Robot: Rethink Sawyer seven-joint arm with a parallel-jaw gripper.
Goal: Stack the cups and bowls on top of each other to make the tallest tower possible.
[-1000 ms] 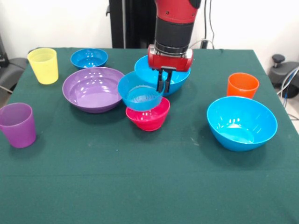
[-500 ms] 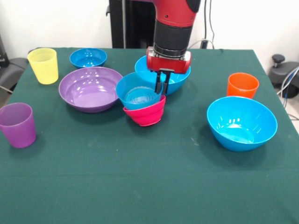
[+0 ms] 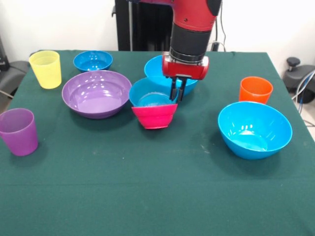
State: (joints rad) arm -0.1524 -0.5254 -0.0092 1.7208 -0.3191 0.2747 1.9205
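Observation:
My gripper is shut on the right rim of a small blue bowl. That bowl sits nested in the magenta bowl at the table's middle, the pair tilted slightly. A larger blue bowl stands just behind them, partly hidden by the gripper. To the left lies the wide purple bowl, with a small blue bowl behind it. A big blue bowl sits at the right. The yellow cup stands far left, the purple cup near left, and the orange cup at the right.
A green cloth covers the table, with a wide bare stretch toward the front edge. Black equipment and cables stand past the table's right corner.
The gripper has moved the magenta bowl along with the small blue bowl and shifted a little to the right; the magenta bowl now tilts under it.

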